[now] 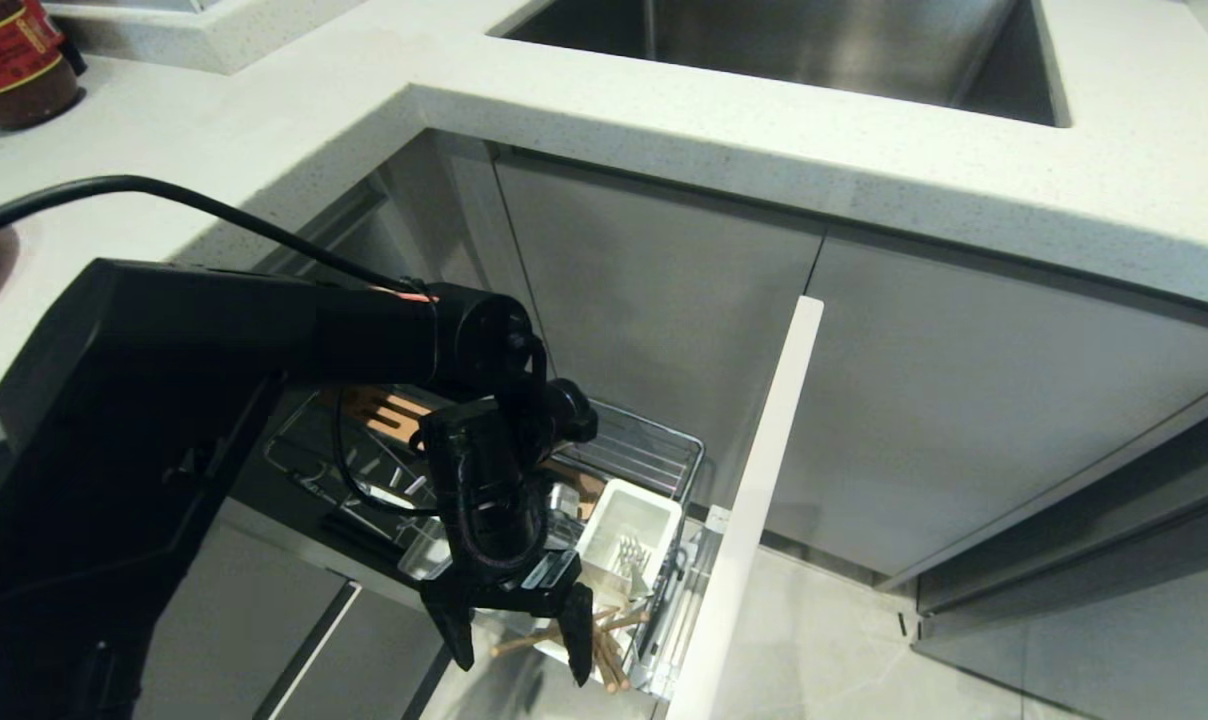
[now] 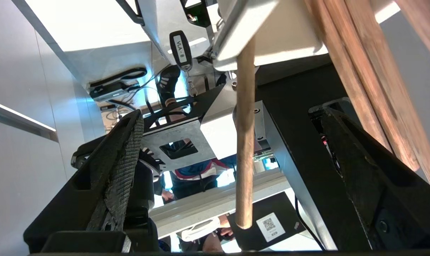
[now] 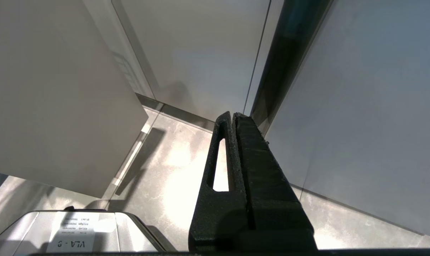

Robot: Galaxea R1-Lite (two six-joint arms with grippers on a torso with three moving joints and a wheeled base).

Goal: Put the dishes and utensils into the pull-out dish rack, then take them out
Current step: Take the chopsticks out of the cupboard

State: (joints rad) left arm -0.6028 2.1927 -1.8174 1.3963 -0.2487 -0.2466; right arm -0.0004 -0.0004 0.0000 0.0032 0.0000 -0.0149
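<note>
**Over the rack's front corner: L gripper spread wide around the chopsticks**

Below the counter, the pull-out dish rack (image 1: 654, 450) stands drawn out, white front panel on its R side in the head view. The left gripper (image 1: 519, 625) hangs over the rack's near corner, just in front of the white cutlery cup (image 1: 629, 530), jaws spread wide and gripping nothing. The chopsticks (image 1: 604, 640) lie right under and between the fingers, leaning on the cup's near side. Long axes run roughly level, slightly splayed. In the left wrist view one stick (image 2: 244, 142) crosses the gap between the pads, touching neither; the others sit beside the far finger. So L arm is the near one by far. The right gripper (image 3: 232, 170) is parked low by the cabinet fronts, fingers pressed together, empty. Spoon: not visible; of a pink plate or bowl, just the edge shows on the counter.
</note>
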